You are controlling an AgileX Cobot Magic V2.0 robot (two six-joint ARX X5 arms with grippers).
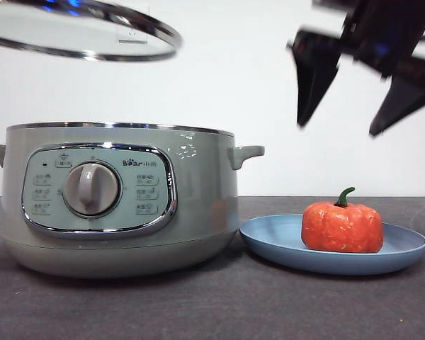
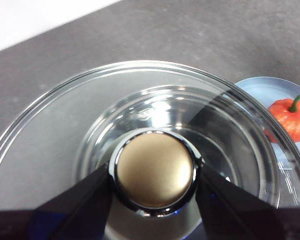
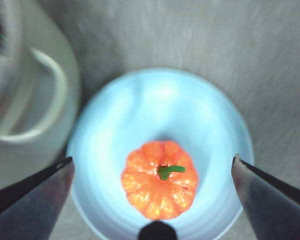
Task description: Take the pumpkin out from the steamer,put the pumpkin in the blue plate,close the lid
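Observation:
The orange pumpkin with its green stem sits on the blue plate, to the right of the pale green steamer. High above the plate, my right gripper hangs open and empty; its wrist view looks straight down on the pumpkin and the blue plate. The glass lid is held in the air above the steamer at the top left. My left gripper is shut on the lid's knob, with the lid hanging below it. The pumpkin also shows past the lid's rim.
The steamer's side handle reaches toward the plate and also shows as the handle in the right wrist view. The dark grey table runs in front of both; a white wall stands behind.

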